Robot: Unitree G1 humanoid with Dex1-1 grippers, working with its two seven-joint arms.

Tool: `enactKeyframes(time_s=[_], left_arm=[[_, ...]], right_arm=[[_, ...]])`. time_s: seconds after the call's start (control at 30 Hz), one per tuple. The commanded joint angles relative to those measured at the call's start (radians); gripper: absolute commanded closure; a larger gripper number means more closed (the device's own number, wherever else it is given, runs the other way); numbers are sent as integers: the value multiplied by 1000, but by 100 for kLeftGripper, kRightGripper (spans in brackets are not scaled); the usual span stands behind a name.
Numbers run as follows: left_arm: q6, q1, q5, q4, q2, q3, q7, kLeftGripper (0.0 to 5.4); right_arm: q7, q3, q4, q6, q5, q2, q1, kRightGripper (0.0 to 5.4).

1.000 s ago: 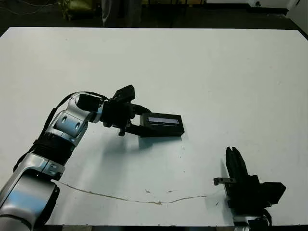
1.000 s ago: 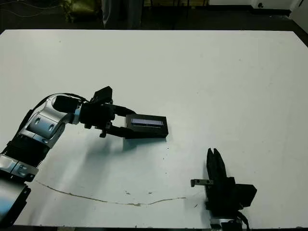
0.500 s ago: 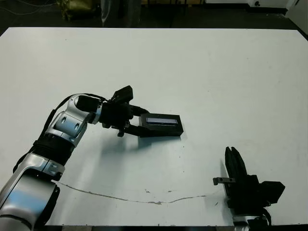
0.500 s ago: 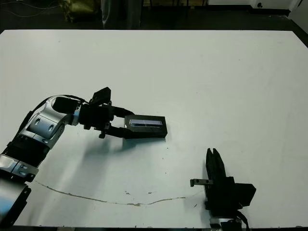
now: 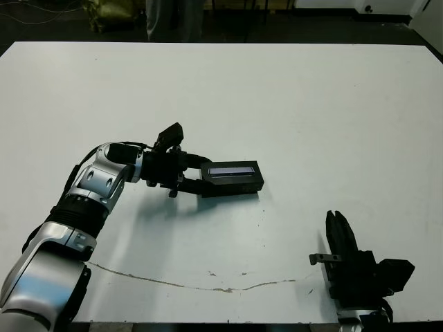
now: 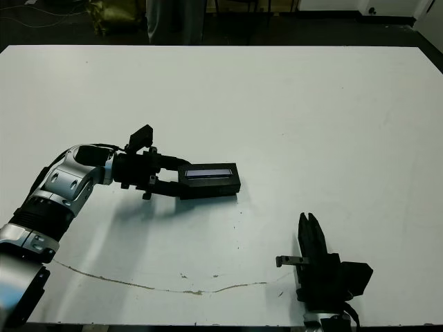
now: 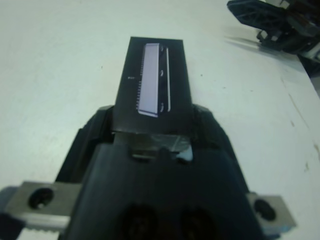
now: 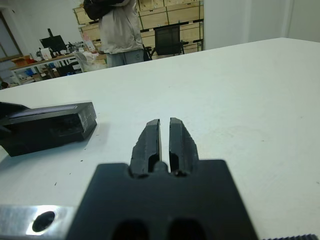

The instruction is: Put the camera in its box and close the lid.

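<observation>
The lid (image 5: 233,170), black with a narrow grey window strip, lies flat on top of the box (image 5: 232,186) as one closed black block near the table's middle. The camera is hidden. My left gripper (image 5: 205,177) holds the block's left end, one finger on each long side, shut on the lid (image 7: 152,85). My right gripper (image 5: 337,225) stands shut and empty near the front edge at the right, well apart from the block; its pressed-together fingers (image 8: 150,137) point across the table.
A thin brown crack line (image 5: 208,287) runs along the table (image 5: 311,104) near its front edge. A person (image 8: 119,30) stands beyond the far edge, with shelves and a chair behind.
My left wrist has shifted slightly left and lower while keeping its hold; the closed block has barely moved. The right gripper has stayed put.
</observation>
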Motion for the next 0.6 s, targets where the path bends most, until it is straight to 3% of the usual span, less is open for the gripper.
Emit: enactKeyframes(time_s=[0.03, 0.13, 0.6], left_arm=[[39, 84, 94, 86, 54, -35, 43, 298], [18, 77, 103, 80, 63, -42, 38, 298], [-107, 17, 198, 8, 106, -111, 41, 301]], right_arm=[[-9, -1, -5, 34, 1, -9, 66, 540], [2, -3, 19, 4, 3, -9, 55, 540], [-10, -2, 10, 21, -14, -6, 63, 540]])
